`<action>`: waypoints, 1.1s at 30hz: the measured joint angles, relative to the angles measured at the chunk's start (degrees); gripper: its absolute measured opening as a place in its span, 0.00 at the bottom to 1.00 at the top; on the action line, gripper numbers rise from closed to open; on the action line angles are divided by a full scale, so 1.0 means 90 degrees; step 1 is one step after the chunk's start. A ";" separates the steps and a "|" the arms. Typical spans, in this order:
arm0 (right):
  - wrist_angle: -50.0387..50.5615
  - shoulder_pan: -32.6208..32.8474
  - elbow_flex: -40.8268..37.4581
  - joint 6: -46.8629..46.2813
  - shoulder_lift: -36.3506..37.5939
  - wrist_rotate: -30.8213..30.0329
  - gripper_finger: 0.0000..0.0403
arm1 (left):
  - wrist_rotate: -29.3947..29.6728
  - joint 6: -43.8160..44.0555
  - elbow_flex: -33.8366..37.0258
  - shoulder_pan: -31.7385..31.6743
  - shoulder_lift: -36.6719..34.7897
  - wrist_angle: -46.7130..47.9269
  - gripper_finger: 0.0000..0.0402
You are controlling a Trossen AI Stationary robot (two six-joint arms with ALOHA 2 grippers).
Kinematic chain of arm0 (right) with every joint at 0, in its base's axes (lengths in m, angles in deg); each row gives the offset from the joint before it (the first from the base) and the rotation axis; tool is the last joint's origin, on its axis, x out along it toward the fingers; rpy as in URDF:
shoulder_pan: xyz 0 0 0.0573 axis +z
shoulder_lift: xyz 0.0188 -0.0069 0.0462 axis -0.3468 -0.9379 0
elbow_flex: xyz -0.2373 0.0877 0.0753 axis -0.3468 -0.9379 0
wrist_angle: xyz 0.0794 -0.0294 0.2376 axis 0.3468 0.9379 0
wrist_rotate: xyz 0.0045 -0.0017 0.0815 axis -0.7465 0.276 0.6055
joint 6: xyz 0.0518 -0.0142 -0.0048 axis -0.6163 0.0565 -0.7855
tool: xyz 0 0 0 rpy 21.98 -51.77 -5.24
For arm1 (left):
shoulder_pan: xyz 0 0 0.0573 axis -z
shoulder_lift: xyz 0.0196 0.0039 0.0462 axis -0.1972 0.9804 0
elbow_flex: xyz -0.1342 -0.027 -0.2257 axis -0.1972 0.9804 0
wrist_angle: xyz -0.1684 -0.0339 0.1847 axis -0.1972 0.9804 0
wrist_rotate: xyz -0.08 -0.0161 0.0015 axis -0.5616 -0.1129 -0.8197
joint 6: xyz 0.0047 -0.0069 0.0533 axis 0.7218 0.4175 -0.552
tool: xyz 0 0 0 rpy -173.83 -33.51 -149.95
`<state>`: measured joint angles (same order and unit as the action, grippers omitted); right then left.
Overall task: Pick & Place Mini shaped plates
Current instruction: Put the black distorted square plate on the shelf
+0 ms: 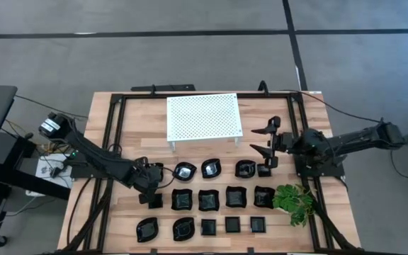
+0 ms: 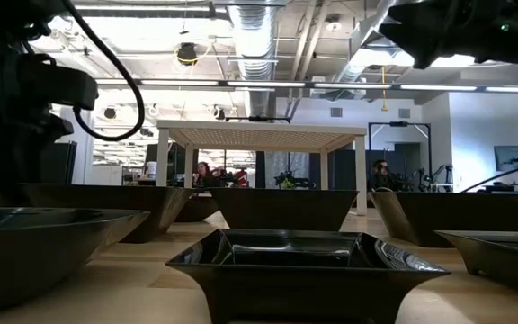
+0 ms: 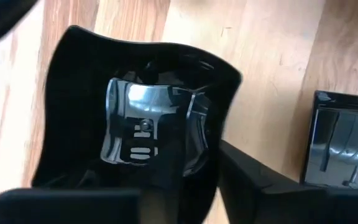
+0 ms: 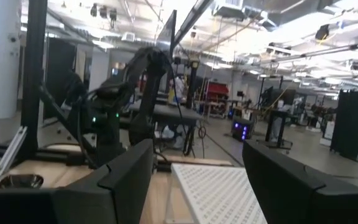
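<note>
- Dishes, black and glossy, lie in three loose rows on the near half of the wooden table (image 1: 137, 134); clock directions here follow the high view, with 12 at the far edge.
- One wavy-edged dish (image 3: 135, 118) fills the left wrist view and is at the 9 o'clock end of the far row.
- Just beside it, toward 6 o'clock, sits a square dish (image 1: 182, 199), with its neighbours (image 1: 208, 200) and (image 1: 235, 197) in line beyond it.
- Five dishes, one of them a small square, form the far row, among them one (image 1: 212, 168) near the table's middle.
- The near row mixes two rounded dishes with three small square plates (image 1: 232, 225).
- In the low view, a square dish (image 2: 304, 270) stands closest to the camera.
- The left gripper (image 1: 152, 193) is down over the wavy-edged dish; I cannot tell whether it has the dish clamped.
- The right gripper (image 1: 261, 140) hangs above the table at about 2 o'clock from the dishes, its jaws spread wide and holding nothing.
- A white perforated rack (image 1: 204, 117) stands on short legs at 12 o'clock from the rows, just beside the right gripper.
- A green leafy plant (image 1: 294, 200) lies at 3 o'clock, next to the end of the middle row.
</note>
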<state>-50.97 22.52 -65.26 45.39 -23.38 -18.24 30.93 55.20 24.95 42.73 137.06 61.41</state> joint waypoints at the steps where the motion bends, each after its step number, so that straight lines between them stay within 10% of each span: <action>1: -0.0009 -0.0002 0.0019 -0.0010 -0.0079 -0.0001 0.61 | 0.0000 -0.0001 0.0000 0.0000 0.0000 0.0002 0.16; 9: -0.0012 -0.0001 0.0172 -0.0171 -0.0479 0.0002 0.61 | -0.0008 -0.0056 -0.0330 0.0000 -0.0027 0.0065 0.02; 23: -0.0014 0.0001 0.0482 -0.0259 -0.1152 0.0016 0.61 | 0.1397 -0.1486 -0.3319 -0.0048 -0.0029 0.2103 0.01; 33: -0.0015 0.0003 0.0642 -0.0571 -0.1575 0.0019 0.61 | 0.2267 -0.3435 -0.3908 -0.2188 -0.0005 0.1871 0.02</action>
<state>-51.11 22.55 -59.48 40.25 -37.55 -18.07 51.33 24.29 -10.22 23.04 137.01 78.24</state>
